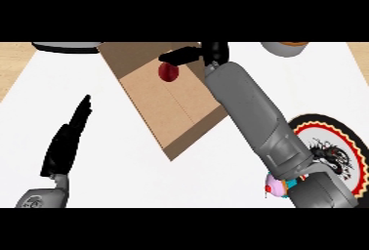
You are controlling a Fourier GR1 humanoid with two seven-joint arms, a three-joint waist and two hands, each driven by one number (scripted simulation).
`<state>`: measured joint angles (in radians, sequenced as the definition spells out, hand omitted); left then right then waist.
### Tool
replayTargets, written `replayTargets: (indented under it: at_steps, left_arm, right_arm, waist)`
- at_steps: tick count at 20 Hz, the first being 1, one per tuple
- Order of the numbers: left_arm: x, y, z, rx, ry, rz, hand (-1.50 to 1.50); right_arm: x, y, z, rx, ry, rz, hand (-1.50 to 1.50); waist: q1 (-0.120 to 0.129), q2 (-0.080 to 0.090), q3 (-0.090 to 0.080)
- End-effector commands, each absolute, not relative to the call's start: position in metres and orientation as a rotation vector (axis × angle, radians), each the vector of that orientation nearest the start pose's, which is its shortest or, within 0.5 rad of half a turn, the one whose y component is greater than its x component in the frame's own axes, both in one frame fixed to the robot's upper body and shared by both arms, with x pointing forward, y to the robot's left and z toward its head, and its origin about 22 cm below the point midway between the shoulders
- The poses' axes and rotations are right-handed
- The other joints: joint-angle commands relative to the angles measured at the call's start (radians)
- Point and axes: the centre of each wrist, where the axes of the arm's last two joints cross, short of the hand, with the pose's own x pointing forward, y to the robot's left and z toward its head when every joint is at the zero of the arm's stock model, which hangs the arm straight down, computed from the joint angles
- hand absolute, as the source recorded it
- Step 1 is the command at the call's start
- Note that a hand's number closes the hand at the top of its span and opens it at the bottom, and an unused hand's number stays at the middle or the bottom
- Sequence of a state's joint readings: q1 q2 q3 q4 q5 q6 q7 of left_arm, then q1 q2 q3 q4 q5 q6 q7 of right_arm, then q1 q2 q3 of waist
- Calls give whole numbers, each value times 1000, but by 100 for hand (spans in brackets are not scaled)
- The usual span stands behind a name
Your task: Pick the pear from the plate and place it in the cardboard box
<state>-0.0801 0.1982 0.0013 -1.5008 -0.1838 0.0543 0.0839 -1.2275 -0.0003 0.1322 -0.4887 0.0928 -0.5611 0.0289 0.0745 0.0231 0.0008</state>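
Observation:
The dark red pear (168, 72) shows over the floor of the brown cardboard box (184, 114), near the box's far end. My right hand (189, 54) is directly above and beside the pear, touching its top edge; my grey right forearm crosses the box's right side and hides part of it. Whether this hand grips the pear is not visible. The plate (344, 139), with a red, yellow and black rim, lies at the right with nothing visible on it. My left hand (66, 141) rests open on the white counter at the left, fingers straight and pointing away.
A pink cupcake-like item (275, 187) sits by my right elbow, left of the plate. A grey round object (65, 47) lies at the far left, and a bowl (284, 48) at the far right. Wooden counter edges show at both far corners.

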Motion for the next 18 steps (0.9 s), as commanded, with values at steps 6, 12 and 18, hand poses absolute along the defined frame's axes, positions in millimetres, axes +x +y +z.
replayTargets:
  at_steps: [6, 12, 18]
  left_arm:
    - [251, 290, 12, 370, -1465, -215, 0]
    - [247, 290, 8, 381, -1450, -202, 0]
    - [247, 296, 22, 364, -1439, -212, 0]
  right_arm:
    - [460, -138, 133, -404, -1755, -73, -150]
    - [461, -223, 136, -378, -1759, -130, -150]
    - [449, -294, 127, -354, -1795, -58, -150]
  waist:
    - [-50, -13, 0]
    - [-68, -20, 0]
    - [-60, -19, 0]
